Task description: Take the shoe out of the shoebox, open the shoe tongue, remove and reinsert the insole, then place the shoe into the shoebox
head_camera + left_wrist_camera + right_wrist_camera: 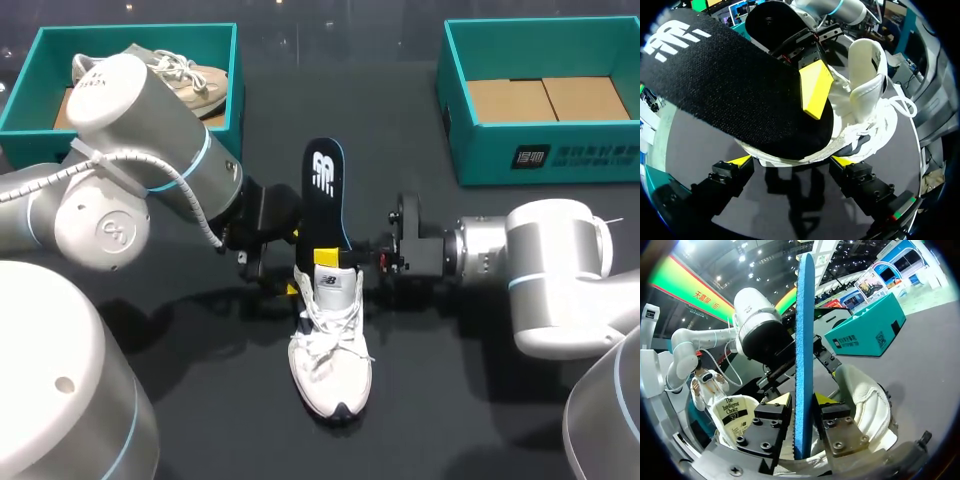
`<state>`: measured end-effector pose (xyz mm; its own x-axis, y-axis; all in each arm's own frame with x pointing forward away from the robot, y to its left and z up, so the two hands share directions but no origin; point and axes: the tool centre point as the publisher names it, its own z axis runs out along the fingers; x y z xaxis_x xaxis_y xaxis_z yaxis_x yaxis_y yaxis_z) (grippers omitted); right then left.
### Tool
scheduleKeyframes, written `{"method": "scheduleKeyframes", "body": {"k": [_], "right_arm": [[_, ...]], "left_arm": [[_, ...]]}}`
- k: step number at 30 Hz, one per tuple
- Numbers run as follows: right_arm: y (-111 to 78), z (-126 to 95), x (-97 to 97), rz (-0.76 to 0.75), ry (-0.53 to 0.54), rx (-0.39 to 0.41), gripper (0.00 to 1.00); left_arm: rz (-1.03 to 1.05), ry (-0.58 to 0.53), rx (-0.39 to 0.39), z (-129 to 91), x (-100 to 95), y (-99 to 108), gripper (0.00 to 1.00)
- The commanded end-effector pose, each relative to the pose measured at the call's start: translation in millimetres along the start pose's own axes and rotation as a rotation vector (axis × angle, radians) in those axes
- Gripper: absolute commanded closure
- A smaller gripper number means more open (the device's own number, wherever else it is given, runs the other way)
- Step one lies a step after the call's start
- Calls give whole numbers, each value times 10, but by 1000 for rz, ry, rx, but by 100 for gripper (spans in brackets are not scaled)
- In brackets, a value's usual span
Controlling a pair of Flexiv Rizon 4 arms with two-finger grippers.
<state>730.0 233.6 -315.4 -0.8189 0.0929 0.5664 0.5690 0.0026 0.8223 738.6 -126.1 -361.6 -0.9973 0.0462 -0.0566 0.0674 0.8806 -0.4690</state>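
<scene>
A white laced shoe (332, 365) lies at the table's middle, toe toward the front edge. A black insole (325, 190) with a blue rim stands upright out of its opening. My right gripper (335, 258) comes in from the right, shut on the insole's lower part. In the right wrist view the insole (804, 340) stands edge-on between my right gripper's (803, 400) fingers, with the shoe (865, 405) under them. My left gripper (791, 161) is open wide, with the shoe's (867, 90) heel between its fingers. The insole (730, 90) rises above it.
A teal shoebox (236, 90) at the back left holds a second, beige shoe (190, 75). Another teal shoebox (540, 160) stands at the back right, its brown cardboard floor showing. My left arm's bulky wrist (150, 120) reaches in front of the left box.
</scene>
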Motion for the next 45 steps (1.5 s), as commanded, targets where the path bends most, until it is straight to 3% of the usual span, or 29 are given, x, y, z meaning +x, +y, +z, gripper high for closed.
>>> {"method": "scheduleKeyframes", "body": {"k": [1, 18, 20, 21, 22, 24, 35, 45], "right_arm": [[68, -6, 16, -7, -4, 14, 73], [369, -27, -3, -64, -15, 41, 76], [394, -27, -13, -67, -15, 42, 85], [401, -25, -20, -67, -15, 42, 96], [406, -21, -30, -66, -16, 45, 100], [401, -12, -56, -58, -16, 49, 100], [114, -21, -139, 32, 2, 30, 100], [-188, -30, -18, 102, -16, 27, 100]], "left_arm": [[1, -1, -2, 2, 2, -2, 0], [1, -1, -2, 2, 2, -2, 0], [1, -1, -2, 2, 2, -2, 0], [1, -1, -2, 2, 2, -2, 0], [1, -1, -2, 2, 2, -2, 0], [1, -1, -2, 2, 2, -2, 0], [1, -1, -2, 2, 2, -2, 0], [1, -1, -2, 2, 2, -2, 0]]}}
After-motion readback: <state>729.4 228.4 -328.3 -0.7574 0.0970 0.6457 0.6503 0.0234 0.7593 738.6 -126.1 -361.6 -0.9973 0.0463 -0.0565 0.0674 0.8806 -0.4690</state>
